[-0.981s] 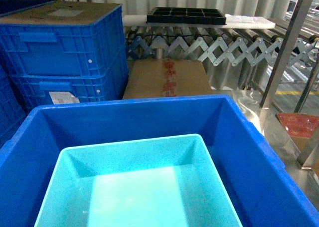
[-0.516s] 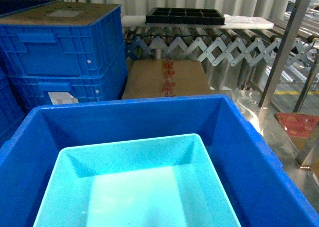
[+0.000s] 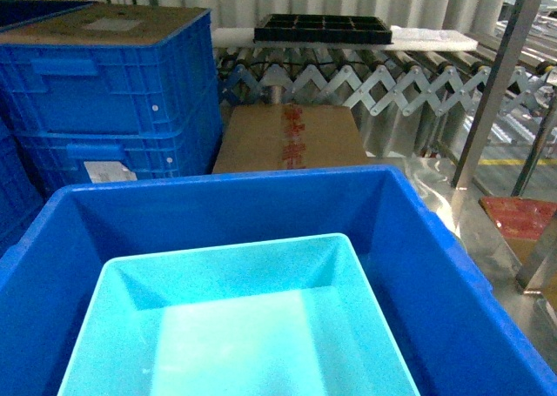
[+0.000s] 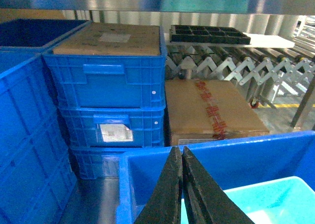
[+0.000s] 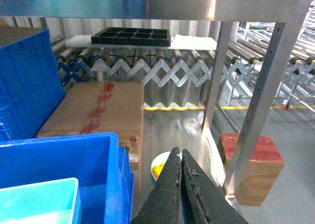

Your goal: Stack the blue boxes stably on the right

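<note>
Sitting nested: light turquoise tub (image 3: 244,326) rests inside the dark blue tub (image 3: 435,265), which fills the lower head view, closest to the robot. Stack looks done or near done, judging from that.

Risks, biggest first: dark blue tub could be off its intended right-side spot, since its base and what it stands on are out of frame, can't check. Turquoise tub sits toward the left and near side, with a wider gap at the right wall, so it may rest tilted or slide if bumped. Either arm nudging a rim could shift it.

Looks: dark blue tub is big, deep, smooth plastic, sloping walls, thick rim. Turquoise tub is smaller, shallower, open top, empty, slightly speckled, glossy floor.

Left end effector (image 4: 182,157) has fingers pressed together, pinching nothing, hovering over the dark blue tub's left rim. Right end effector (image 5: 178,157) likewise pressed together, empty, just outside the tub's right wall.

Behind: ribbed crates (image 3: 113,91), cardboard carton (image 3: 291,139), roller conveyor (image 3: 383,78), black tray (image 3: 322,26).
</note>
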`<state>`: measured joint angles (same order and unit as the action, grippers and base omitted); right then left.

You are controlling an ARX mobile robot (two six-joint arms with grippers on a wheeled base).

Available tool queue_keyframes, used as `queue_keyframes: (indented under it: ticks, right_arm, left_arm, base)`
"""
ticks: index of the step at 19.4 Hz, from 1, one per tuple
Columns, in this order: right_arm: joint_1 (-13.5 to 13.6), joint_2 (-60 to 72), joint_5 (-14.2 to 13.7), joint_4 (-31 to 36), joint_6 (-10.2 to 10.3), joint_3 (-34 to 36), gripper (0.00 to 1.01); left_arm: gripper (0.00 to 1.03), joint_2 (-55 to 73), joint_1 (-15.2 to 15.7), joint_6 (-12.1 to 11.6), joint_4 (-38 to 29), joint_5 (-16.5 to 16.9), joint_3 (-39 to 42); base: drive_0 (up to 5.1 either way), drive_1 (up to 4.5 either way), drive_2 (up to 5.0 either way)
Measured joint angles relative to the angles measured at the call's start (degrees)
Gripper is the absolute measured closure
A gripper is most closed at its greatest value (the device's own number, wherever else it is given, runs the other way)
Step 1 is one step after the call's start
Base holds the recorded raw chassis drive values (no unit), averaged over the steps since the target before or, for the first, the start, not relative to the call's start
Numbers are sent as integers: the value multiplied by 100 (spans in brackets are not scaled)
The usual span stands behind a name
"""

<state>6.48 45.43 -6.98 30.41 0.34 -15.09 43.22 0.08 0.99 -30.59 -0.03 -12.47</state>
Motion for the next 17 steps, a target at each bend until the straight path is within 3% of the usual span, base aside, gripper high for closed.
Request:
queue_keyframes:
  ticks: [3, 4, 5, 11, 12, 13, 17]
  right_arm:
    - [-190, -507, 269, -55, 0, 490, 99]
    - [-570, -719, 643, -105, -2, 632, 99]
    - [-693, -940, 623, -199, 0, 782, 99]
    - [-649, -2057, 697, -866, 0, 1231, 99]
    - [-649, -2249, 697, -992, 0, 1272, 99]
    - [-649, -2345, 697, -807, 0, 1421, 99]
    - [-649, -2981, 697, -1486, 0, 1434, 99]
  left_arm:
    - [101, -507, -13, 0, 105, -2, 404]
    - [101, -691, -9, 0, 184, -2, 516]
    - [101, -901, -9, 0, 282, -2, 634]
    - [101, -2024, -9, 0, 1003, -2, 1005]
    - [101, -2116, -9, -2, 833, -7, 1163]
    - [101, -2273, -9, -2, 1027, 0, 1161]
    - [101, -2905, -9, -2, 1637, 0, 1161]
  base:
    - [0, 0, 0]
    - [0, 0, 0]
    - [0, 0, 0]
    - [0, 0, 0]
    - [0, 0, 0]
    - [0, 0, 0]
    - [0, 0, 0]
